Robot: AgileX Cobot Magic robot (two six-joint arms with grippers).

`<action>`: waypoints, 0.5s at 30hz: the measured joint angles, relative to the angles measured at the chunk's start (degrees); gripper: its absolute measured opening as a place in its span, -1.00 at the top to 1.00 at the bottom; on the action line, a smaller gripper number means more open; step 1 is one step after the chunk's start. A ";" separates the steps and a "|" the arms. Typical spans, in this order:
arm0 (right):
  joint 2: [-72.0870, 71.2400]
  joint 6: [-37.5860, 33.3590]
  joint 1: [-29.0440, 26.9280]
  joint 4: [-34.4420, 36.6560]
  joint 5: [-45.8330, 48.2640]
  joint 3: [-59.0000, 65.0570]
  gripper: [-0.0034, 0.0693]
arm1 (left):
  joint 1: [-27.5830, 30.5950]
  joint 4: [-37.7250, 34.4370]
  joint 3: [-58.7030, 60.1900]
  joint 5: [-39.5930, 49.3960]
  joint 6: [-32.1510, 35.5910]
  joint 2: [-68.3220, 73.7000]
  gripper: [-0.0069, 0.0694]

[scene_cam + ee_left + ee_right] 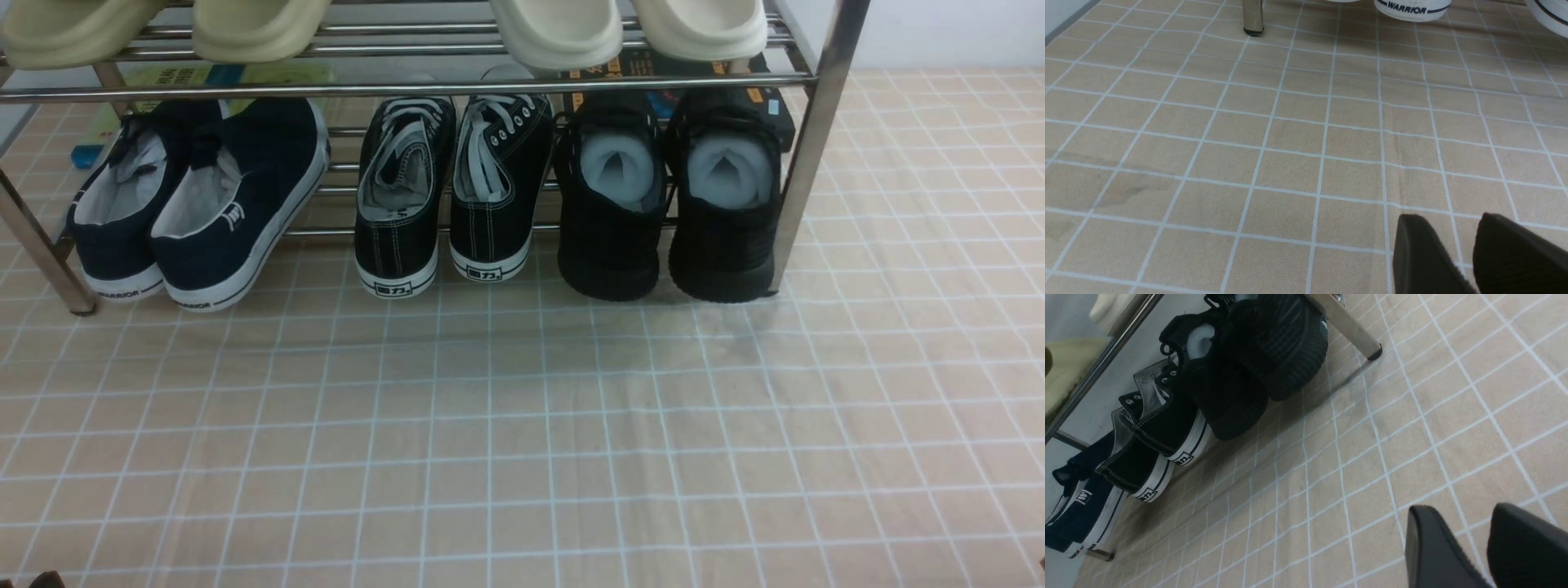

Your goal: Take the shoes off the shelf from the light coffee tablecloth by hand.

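Note:
The all-black knit shoes (665,253), with pale grey stuffing inside, stand heels outward at the right end of the chrome shelf's (408,86) lower tier, next to its right post. In the right wrist view they (1257,363) lie well ahead of my right gripper (1461,508). The light coffee tablecloth (522,425) lies under everything. Only the tips of my grippers show in the front view. My left gripper (1449,218) hangs over bare cloth before the shelf's left leg (1252,16). Both grippers have their fingers close together and hold nothing.
Black canvas sneakers with white soles (445,204) stand in the middle of the lower tier, and navy slip-ons (204,204) on its left. Cream slippers (555,33) sit on the upper tier. Boxes and books lie behind the shoes. Open cloth stretches in front of the shelf.

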 joint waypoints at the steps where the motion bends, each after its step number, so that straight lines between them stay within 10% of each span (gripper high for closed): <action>1: 0.00 -0.25 0.00 -0.48 -0.46 -1.21 0.47 | 0.00 0.00 0.00 0.00 0.00 0.00 0.19; 6: 6.25 -3.26 0.00 -8.02 -0.23 -10.69 0.91 | 0.00 0.00 0.00 0.00 0.00 0.00 0.19; 15: 40.49 -2.72 0.02 -22.93 27.78 -32.71 0.91 | 0.00 0.00 0.00 0.00 0.00 0.00 0.19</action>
